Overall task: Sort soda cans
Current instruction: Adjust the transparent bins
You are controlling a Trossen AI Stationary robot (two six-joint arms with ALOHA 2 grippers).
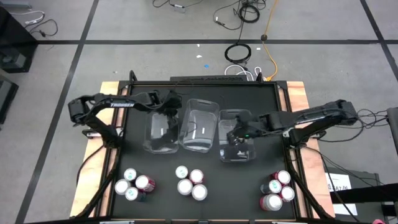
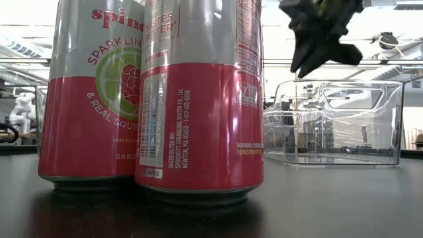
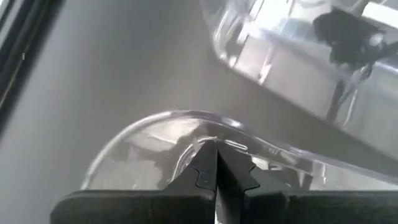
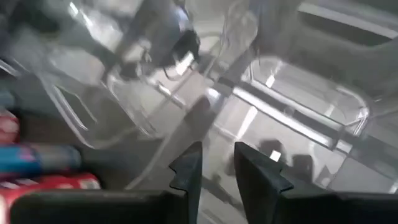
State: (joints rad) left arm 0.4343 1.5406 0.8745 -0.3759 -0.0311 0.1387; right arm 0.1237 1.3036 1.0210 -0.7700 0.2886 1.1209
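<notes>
While the left gripper (image 3: 216,163) is shut by a bin's rim (image 3: 186,118), the right gripper (image 4: 217,168) stands narrowly parted.

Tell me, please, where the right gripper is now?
In the high view the right gripper is over the rightmost clear bin, right of the middle bin.

We count three upright clusters of small silver-topped aluminium soda cans (image 1: 190,182) | left four (image 1: 134,185), teal and red, well apart from the left gripper (image 1: 169,111) | middle four near us, pink-red sided | right group (image 1: 277,190), red, nearer us than the right gripper (image 1: 235,138).
</notes>
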